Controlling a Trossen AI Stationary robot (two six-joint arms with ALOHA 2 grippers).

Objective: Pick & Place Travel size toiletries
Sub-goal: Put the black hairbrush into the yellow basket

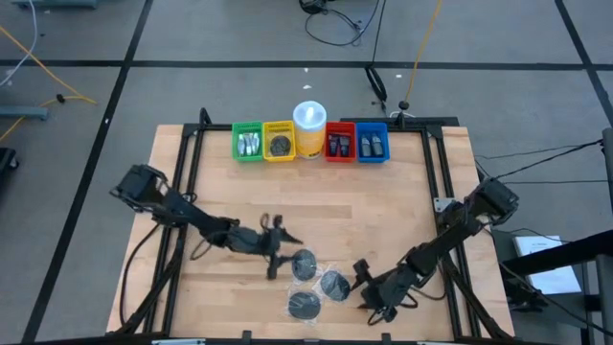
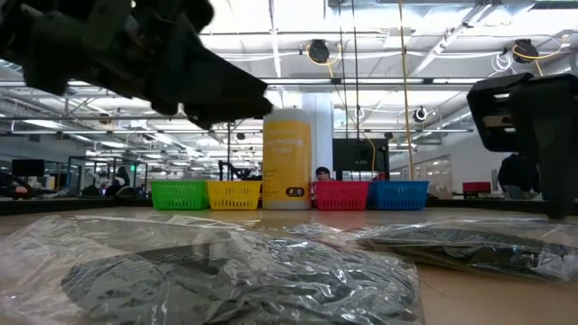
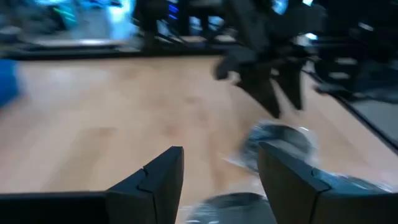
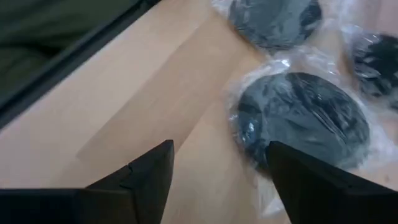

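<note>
High view: bins (image 1: 310, 143) stand well apart from wrapped discs (image 1: 318, 284)

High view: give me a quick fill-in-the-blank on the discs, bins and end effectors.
1. ____ wrapped dark discs lie loose on the table.
2. The white container stands between the yellow bin and the ____ bin.
3. The left end effector has its fingers ____.
4. The right end effector holds ____.

Missing words: three; red; open; nothing

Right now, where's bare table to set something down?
Bare: the wide strip between the bins and both arms, and the front left corner. Crowded: front centre, where three wrapped discs lie between the left gripper and right gripper, both open.
</note>
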